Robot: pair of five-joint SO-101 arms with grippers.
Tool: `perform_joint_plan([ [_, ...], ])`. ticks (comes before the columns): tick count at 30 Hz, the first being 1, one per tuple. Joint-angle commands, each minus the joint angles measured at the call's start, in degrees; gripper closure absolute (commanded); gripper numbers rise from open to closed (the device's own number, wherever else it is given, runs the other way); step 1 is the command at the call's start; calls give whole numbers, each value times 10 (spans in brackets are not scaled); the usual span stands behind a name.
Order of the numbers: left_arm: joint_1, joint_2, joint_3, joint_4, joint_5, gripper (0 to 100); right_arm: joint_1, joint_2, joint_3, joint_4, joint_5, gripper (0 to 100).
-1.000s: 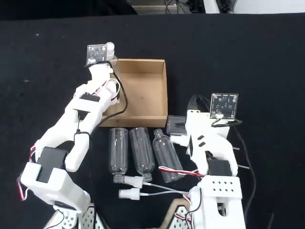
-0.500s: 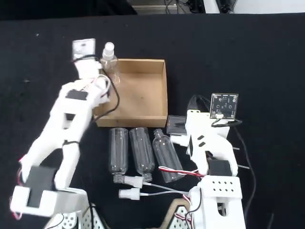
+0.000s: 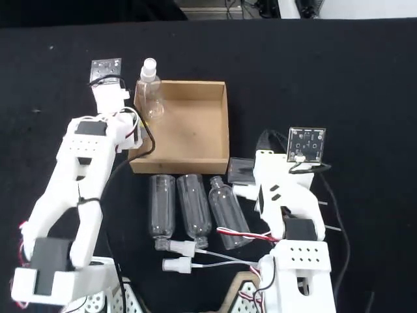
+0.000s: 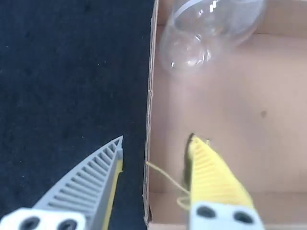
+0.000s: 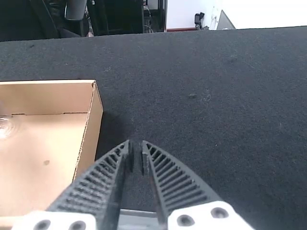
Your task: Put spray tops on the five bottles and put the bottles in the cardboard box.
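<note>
A clear bottle [image 3: 149,96] with a white spray top stands in the far-left corner of the cardboard box [image 3: 195,134]; the left wrist view shows the bottle [image 4: 206,28] inside the box [image 4: 225,120]. My left gripper [image 4: 156,143] is open and empty, its fingers either side of the box's left wall, apart from the bottle. Three uncapped bottles [image 3: 193,207] lie side by side in front of the box. Two spray tops [image 3: 179,255] lie just nearer than them. My right gripper [image 5: 135,146] is shut on nothing, just right of the box [image 5: 48,143].
The left arm [image 3: 81,163] stretches along the box's left side. The right arm [image 3: 281,192] stands right of the lying bottles, with red and white cables [image 3: 244,235] trailing over the nearest bottle. Black cloth covers the table [image 3: 339,85].
The left gripper has opened beside the capped bottle, which still stands in the box's corner, and the arm has swung left and back. The right arm has not moved.
</note>
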Motion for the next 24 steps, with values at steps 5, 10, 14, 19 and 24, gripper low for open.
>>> perform_joint_plan([
  [5, -19, 52, -46, 4, -9, 863, 3, -13, -5, -13, 0, 983],
  [10, -7, 58, -43, 4, -4, 866, 3, -13, -5, -13, 0, 983],
  [14, 18, 52, -13, 2, -4, 866, 3, -13, -5, -13, 0, 983],
  [19, 28, 52, 5, 1, 25, 866, 3, -13, -5, -13, 0, 983],
  [24, 27, 52, 6, 5, 42, 866, 3, -13, -5, -13, 0, 983],
])
